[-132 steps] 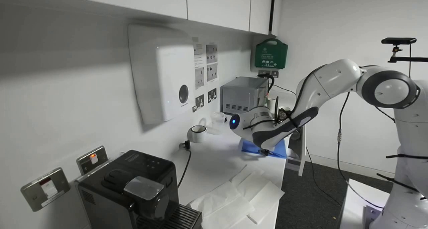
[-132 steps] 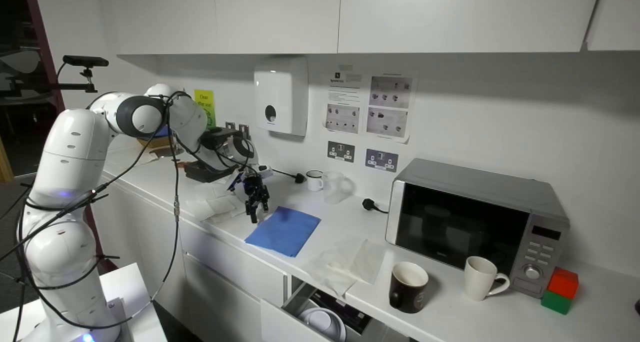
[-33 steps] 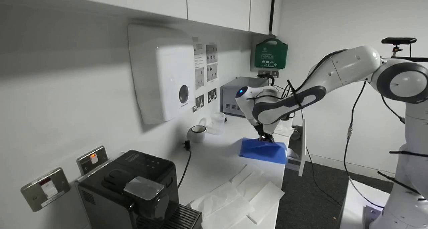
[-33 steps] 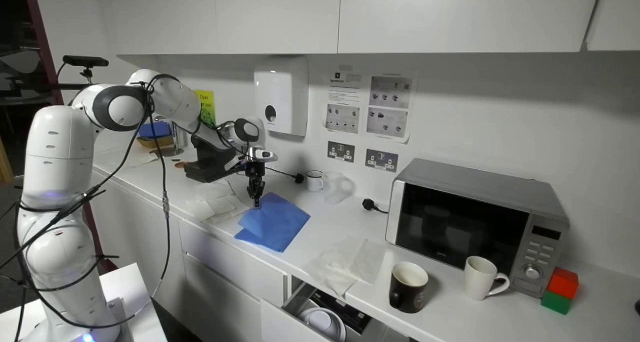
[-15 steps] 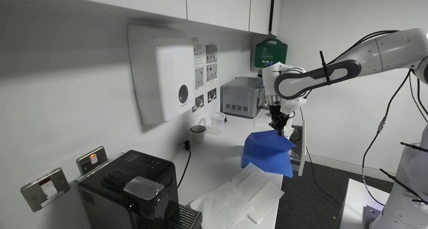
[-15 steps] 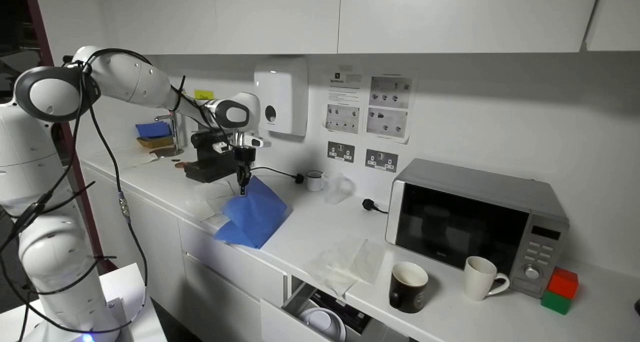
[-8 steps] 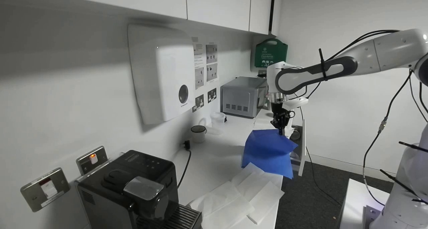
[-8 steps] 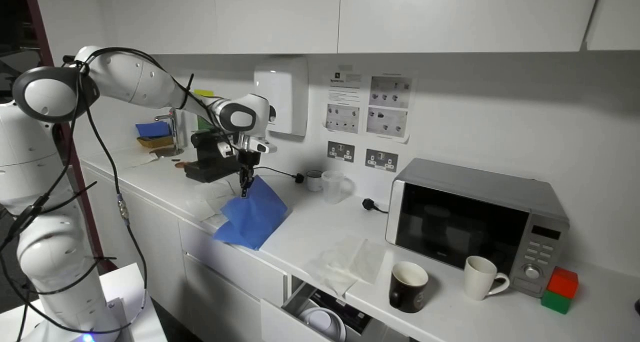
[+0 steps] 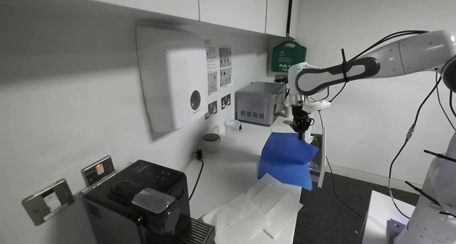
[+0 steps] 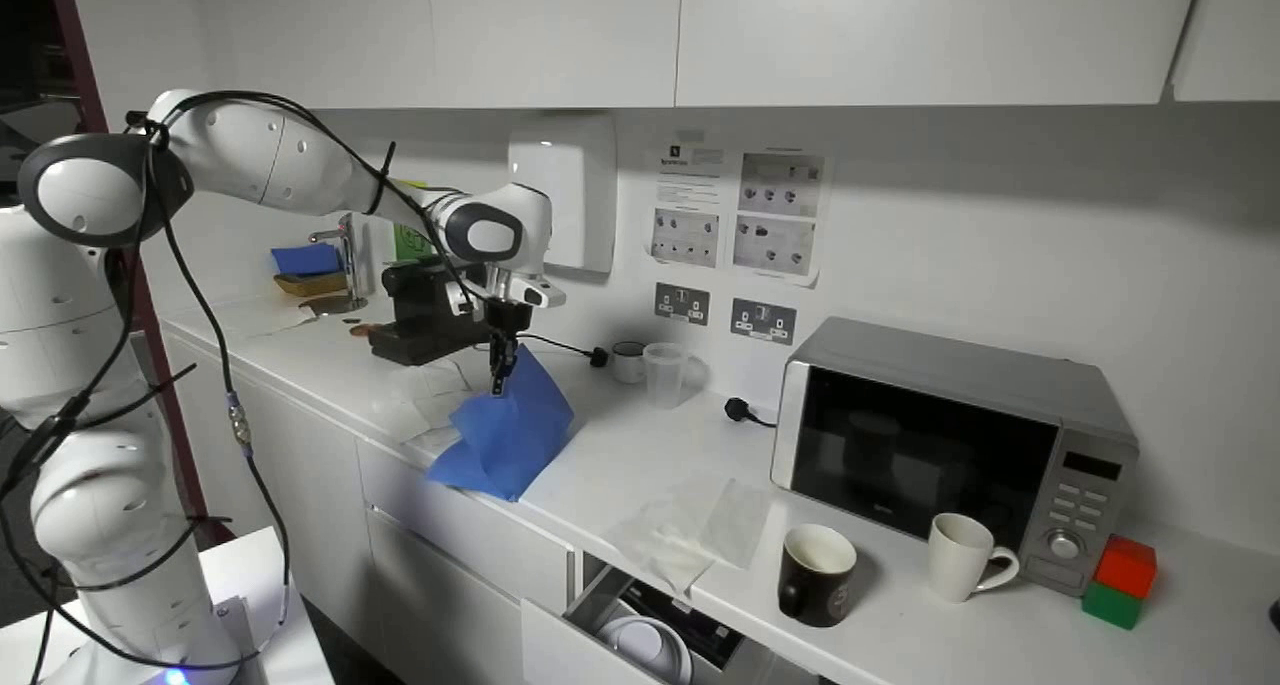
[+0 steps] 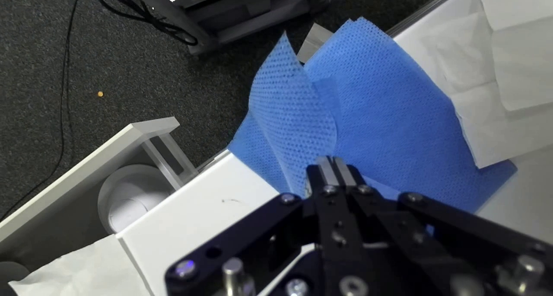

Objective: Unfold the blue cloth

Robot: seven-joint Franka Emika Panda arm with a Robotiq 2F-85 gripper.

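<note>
Blue fabric, dimpled in texture, forms the workpiece: the cloth (image 11: 384,110). Status: my pincer (image 11: 332,163) is pressed together, with a lifted part of the cloth apparently clamped at its tips. Workpiece location: raised off the worktop (image 10: 640,450) at the pinch, draped downward elsewhere, one portion projecting past the front edge above the floor (image 11: 129,71).

Governing relation: from my pincer, the loose bulk lies down and toward the coffee machine (image 9: 146,208), its far margin meeting the white paper sheets (image 9: 245,215); which overlaps which cannot be told. A curled flap (image 11: 287,110) stands on the side nearer the open drawer (image 11: 86,170). Long axis: not determinable with the cloth bent this way. One arm (image 10: 310,170) is in service, so no question of the nearer one arises. Judgement: the opening pull should run away from the bulk, toward the microwave (image 10: 930,465). Caution: if several layers share the pinch, the cloth may drag along whole instead of opening.

Markings: the green case (image 9: 288,57) bears white lettering that appears to read First Aid Kit. The printed notices (image 10: 780,190) carry a heading and captions too small to read. The coffee machine has a pale badge (image 9: 142,168) on its top, and the white dispenser (image 9: 178,80) a line of print below its dark window; neither is legible from here.
</note>
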